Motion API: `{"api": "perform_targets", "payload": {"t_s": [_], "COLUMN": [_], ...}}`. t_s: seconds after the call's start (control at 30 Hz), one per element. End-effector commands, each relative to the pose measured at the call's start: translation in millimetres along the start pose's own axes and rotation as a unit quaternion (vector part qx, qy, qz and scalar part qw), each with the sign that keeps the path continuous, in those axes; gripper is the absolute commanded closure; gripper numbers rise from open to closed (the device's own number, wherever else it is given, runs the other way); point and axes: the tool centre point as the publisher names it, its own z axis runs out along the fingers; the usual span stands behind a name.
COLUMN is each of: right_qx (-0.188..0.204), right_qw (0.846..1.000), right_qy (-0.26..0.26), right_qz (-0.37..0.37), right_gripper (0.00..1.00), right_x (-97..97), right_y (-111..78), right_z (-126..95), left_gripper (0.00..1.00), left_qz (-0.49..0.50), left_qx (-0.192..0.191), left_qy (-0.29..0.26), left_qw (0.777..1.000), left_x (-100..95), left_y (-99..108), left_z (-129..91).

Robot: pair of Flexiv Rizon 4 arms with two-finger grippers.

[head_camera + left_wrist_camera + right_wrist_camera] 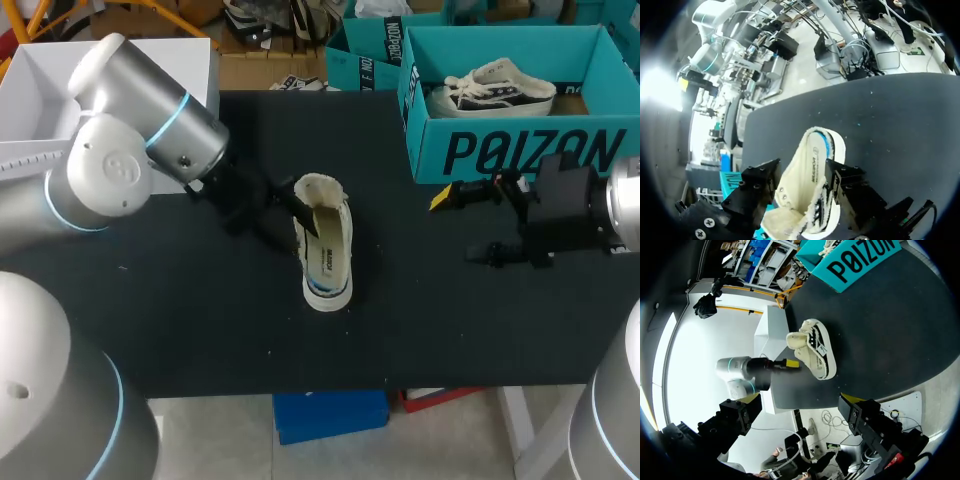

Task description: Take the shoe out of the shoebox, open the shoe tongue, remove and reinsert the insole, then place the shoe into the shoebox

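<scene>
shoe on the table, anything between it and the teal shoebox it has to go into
Nothing lies on the table between the shoe and the shoebox. The right gripper hangs open just before the box's front wall, close to that path, and a second shoe already lies inside.

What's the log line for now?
cream low-top shoe upright on black table; left claw at its tongue end; right claw open, empty, beside teal cardboard shoebox
</scene>
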Motion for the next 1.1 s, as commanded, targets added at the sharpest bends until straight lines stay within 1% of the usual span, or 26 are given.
{"api": "perform_targets", "payload": {"t_s": [0.03,0.13,0.2,0.23,0.37,0.6,0.7,0.77,1.1], "right_qx": [0.0,0.0,0.0,0.0,0.0,0.0,0.0,0.0,0.0], "right_qw": [1.0,1.0,1.0,1.0,1.0,1.0,1.0,1.0,1.0], "right_qy": [-0.001,-0.001,-0.001,-0.001,-0.001,-0.001,-0.001,-0.001,-0.001], "right_qz": [0.0,0.0,0.0,0.0,0.0,0.0,0.0,0.0,0.0], "right_gripper": [0.0,0.0,0.0,0.0,0.0,0.0,0.0,0.0,0.0], "right_x": [0.2,0.2,0.2,0.2,0.2,0.2,0.2,0.2,0.2], "right_y": [-0.2,-0.2,-0.2,-0.2,-0.2,-0.2,-0.2,-0.2,-0.2], "right_z": [0.5,0.5,0.5,0.5,0.5,0.5,0.5,0.5,0.5], "left_gripper": [1.0,1.0,1.0,1.0,1.0,1.0,1.0,1.0,1.0], "left_qz": [0.011,0.018,0.024,0.026,0.026,0.024,0.024,0.022,0.015], "left_qx": [-0.018,-0.026,-0.033,-0.043,-0.055,-0.06,-0.072,-0.082,-0.081], "left_qy": [0.044,0.07,0.098,0.114,0.154,0.173,0.191,0.202,0.216], "left_qw": [0.999,0.997,0.994,0.992,0.986,0.983,0.979,0.976,0.973], "left_x": [-7.4,-8.0,-7.0,-5.6,-2.7,1.1,4.0,7.5,15.2], "left_y": [-9.3,-13.4,-16.0,-16.9,-20.6,-24.5,-25.2,-23.3,-13.4], "left_z": [-8.2,-5.9,-2.8,-0.5,6.8,17.5,22.1,25.0,38.4]}}
